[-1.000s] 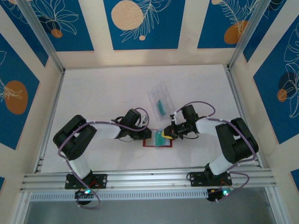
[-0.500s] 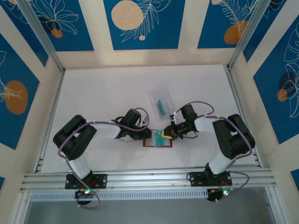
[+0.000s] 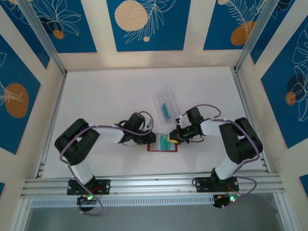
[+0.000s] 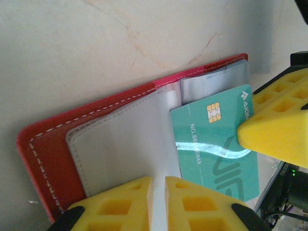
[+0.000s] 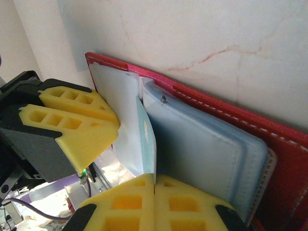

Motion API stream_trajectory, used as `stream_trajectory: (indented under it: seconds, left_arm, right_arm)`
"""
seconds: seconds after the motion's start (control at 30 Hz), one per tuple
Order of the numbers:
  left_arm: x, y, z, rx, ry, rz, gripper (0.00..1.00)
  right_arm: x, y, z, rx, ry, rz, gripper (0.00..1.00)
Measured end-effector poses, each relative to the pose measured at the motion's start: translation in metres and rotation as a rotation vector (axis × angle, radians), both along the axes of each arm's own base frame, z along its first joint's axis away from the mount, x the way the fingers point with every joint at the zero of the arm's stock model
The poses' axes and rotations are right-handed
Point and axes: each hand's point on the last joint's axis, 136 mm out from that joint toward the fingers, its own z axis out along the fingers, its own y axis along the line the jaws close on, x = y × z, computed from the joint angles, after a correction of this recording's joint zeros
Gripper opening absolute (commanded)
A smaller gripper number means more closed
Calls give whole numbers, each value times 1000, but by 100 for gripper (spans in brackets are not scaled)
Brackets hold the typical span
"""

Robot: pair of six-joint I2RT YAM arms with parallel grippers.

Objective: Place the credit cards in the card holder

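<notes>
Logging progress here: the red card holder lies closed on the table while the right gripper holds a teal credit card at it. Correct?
No: the card holder lies open, clear sleeves exposed, as the left wrist view shows. The right gripper does hold a teal credit card at it.

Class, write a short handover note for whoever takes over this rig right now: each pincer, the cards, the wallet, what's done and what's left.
Left pincer: shut on a clear sleeve of the open wallet.
Right pincer: shut on a green card, with the card's edge at the sleeve's mouth.
Done: no card is fully in yet.
Left: slide this card home, then fetch the second card from the clear case behind the wallet.
</notes>
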Motion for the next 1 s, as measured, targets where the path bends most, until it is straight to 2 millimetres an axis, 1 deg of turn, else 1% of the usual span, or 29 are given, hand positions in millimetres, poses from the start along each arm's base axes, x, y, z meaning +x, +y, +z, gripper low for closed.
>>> stream_trajectory:
  seconds: [0.27, 0.63, 0.8, 1.0]
  left_arm:
    - [0, 0, 0, 0, 0, 0, 16]
    - [0, 0, 0, -1, -1, 0, 16]
    - [0, 0, 0, 0, -1, 0, 16]
    - [0, 0, 0, 0, 0, 0, 16]
  right_arm:
    - [1, 0, -1, -4, 13, -1, 0]
    - [11, 5, -1, -1, 28, 4, 0]
    - [13, 5, -1, 2, 28, 4, 0]
    - [13, 13, 0, 5, 10, 15, 0]
